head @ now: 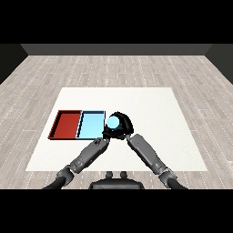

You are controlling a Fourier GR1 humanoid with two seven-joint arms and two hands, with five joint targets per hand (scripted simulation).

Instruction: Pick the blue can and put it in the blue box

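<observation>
White table [150, 136] holds a red tray [66, 124] beside the blue tray [91, 124]. The right hand [123, 124] curls round the blue can [112, 122], just right of the blue tray. It still needs dropping in. I cannot tell the left hand's [107, 134] shape.

text: none legible | labels: none | numbers: none | signs: none on any surface in view

Bare test room: white table [150, 104], grey plank floor [118, 68], dark walls [113, 49].
</observation>
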